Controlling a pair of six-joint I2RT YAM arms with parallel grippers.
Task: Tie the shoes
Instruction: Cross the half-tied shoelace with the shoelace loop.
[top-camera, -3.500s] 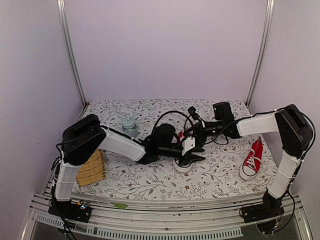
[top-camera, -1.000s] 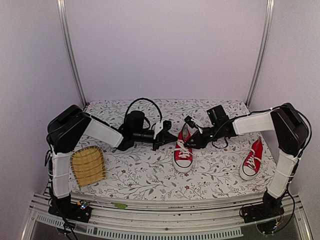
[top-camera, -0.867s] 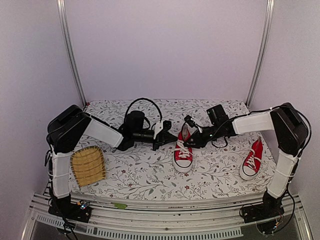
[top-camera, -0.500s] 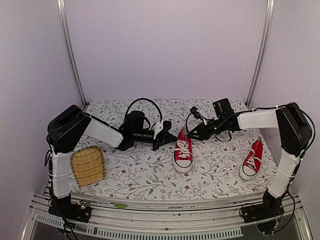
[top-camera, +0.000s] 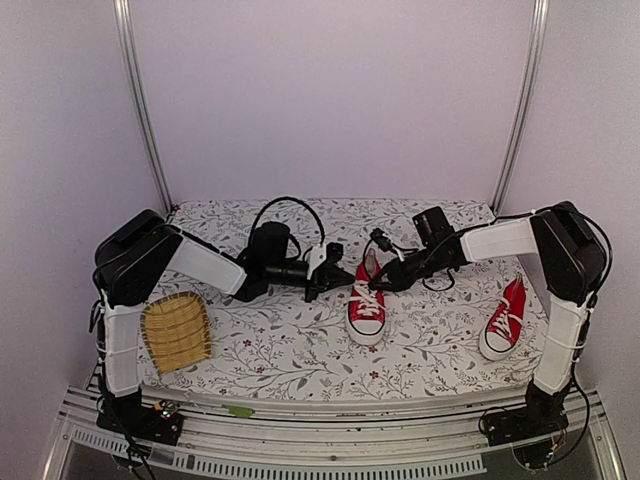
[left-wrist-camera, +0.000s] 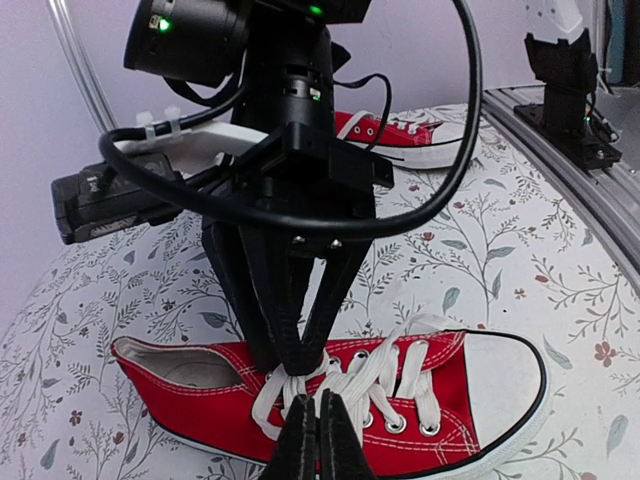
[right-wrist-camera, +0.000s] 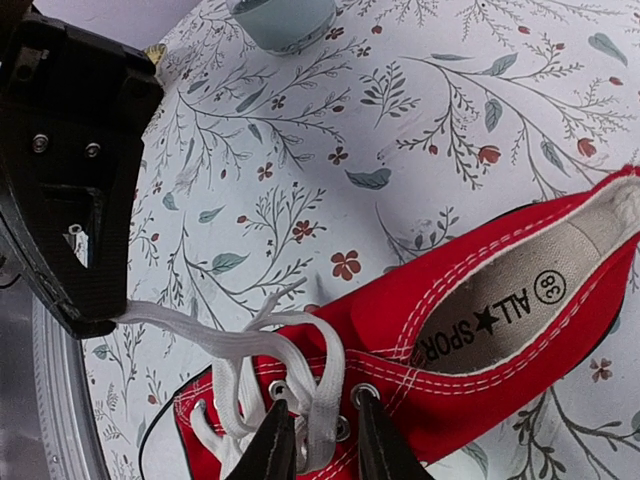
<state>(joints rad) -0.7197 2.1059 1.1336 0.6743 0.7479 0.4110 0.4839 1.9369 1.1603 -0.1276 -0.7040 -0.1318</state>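
Right fingers have dropped back onto the laces of the sneaker at the counter's middle, straddling them, grip unclear. The left fingers, at nine o'clock, pinch one end. The cord is probably limp: take it near the eyelets.

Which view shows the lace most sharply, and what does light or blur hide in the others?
Right wrist view: sharpest; the lace and the print inside the middle shoe read clearly, though the left gripper is a black mass. Left wrist view: shoe crisp, the right gripper dark, detail lost. Top external view: soft, even light, faint shadows, lace too small to trace.
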